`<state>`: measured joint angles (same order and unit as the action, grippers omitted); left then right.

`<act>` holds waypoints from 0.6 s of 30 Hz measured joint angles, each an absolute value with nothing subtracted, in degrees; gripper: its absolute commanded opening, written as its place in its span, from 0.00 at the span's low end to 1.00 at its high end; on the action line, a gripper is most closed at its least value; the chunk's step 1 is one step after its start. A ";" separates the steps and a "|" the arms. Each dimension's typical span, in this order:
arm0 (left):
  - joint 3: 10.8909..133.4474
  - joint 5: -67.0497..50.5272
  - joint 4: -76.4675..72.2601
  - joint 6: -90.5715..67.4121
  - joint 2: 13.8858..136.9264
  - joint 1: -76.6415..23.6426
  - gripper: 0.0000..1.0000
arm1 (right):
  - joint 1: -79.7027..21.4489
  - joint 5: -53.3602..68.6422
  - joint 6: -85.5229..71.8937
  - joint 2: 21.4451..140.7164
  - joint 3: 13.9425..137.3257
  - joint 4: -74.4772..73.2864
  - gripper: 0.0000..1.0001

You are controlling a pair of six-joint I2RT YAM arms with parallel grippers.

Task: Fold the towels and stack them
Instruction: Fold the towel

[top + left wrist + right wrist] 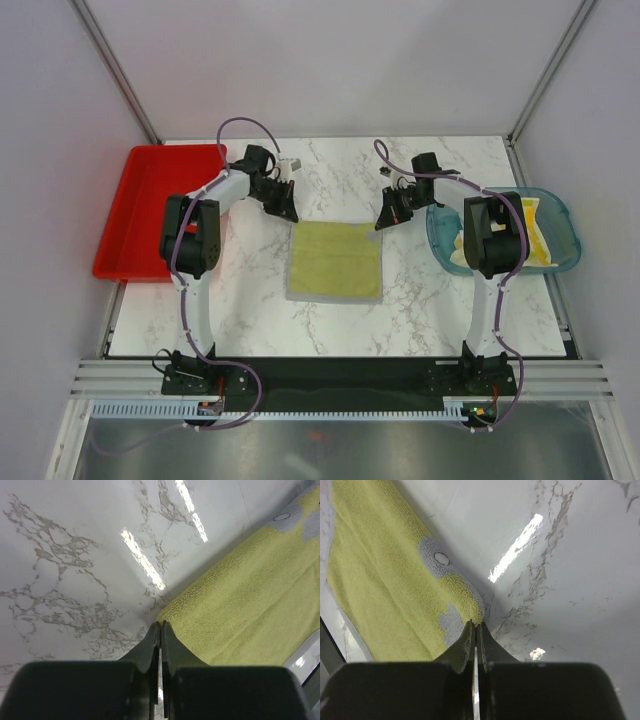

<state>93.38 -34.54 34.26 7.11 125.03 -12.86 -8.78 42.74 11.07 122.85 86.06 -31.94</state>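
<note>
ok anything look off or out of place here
Nothing stands out: the yellow-green towel lies flat on the table, nothing spilled. The grey patches by its far right corner look like its pattern, not damage.

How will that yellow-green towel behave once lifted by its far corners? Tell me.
Likely floppy: the yellow-green towel lies flat and limp, so it should sag between the left claw and right claw. Probably light, being thin. Its looped pile should resist slipping from pinched corners.

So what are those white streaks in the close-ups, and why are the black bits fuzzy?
Left wrist view: lights glaring off the glossy table; the left gripper is likely too close to focus. Right wrist view: same glare, right gripper equally soft.
</note>
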 measured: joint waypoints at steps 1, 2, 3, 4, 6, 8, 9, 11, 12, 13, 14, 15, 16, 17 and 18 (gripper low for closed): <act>93.82 -34.52 34.24 7.11 125.03 -12.82 0.02 | -8.78 42.57 10.92 122.85 86.06 -31.31 0.00; 94.28 -34.44 34.15 7.11 125.08 -12.82 0.02 | -8.78 42.41 10.76 122.87 86.06 -30.72 0.00; 94.70 -34.28 34.13 7.09 125.10 -12.75 0.02 | -8.78 42.13 10.72 122.85 86.06 -30.15 0.00; 95.07 -34.11 34.06 7.09 125.10 -12.71 0.02 | -8.78 41.82 10.70 122.85 86.06 -29.63 0.00; 95.53 -33.85 33.87 7.07 125.10 -12.71 0.02 | -8.78 41.21 10.70 122.85 86.06 -28.67 0.00; 95.81 -33.34 33.67 7.05 125.10 -12.71 0.02 | -8.78 40.95 10.63 122.85 86.02 -27.55 0.00; 95.85 -33.19 33.52 7.01 125.10 -12.71 0.02 | -8.78 40.82 10.52 122.80 85.93 -26.85 0.00; 95.85 -32.99 33.12 6.90 125.10 -12.69 0.02 | -8.78 40.47 10.35 122.28 85.32 -25.34 0.00; 95.85 -32.93 32.99 6.85 125.10 -12.69 0.02 | -8.78 40.34 10.31 121.80 84.86 -24.56 0.00; 95.85 -32.86 32.77 6.81 125.10 -12.67 0.02 | -8.78 40.12 10.33 121.14 84.25 -23.86 0.00; 95.85 -32.82 32.64 6.76 125.10 -12.67 0.02 | -8.80 39.94 10.33 120.18 83.33 -22.92 0.00; 95.85 -32.69 32.51 6.74 125.10 -12.67 0.02 | -8.80 39.83 10.31 119.26 82.65 -22.44 0.00; 95.81 -32.56 32.40 6.72 125.08 -12.67 0.02 | -8.84 39.57 10.33 118.02 81.73 -21.74 0.00; 95.68 -32.45 32.23 6.70 124.97 -12.67 0.02 | -8.86 39.51 10.31 116.90 80.99 -20.93 0.00; 95.29 -32.29 31.79 6.68 124.75 -12.67 0.02 | -8.91 39.35 10.31 115.42 80.01 -19.88 0.00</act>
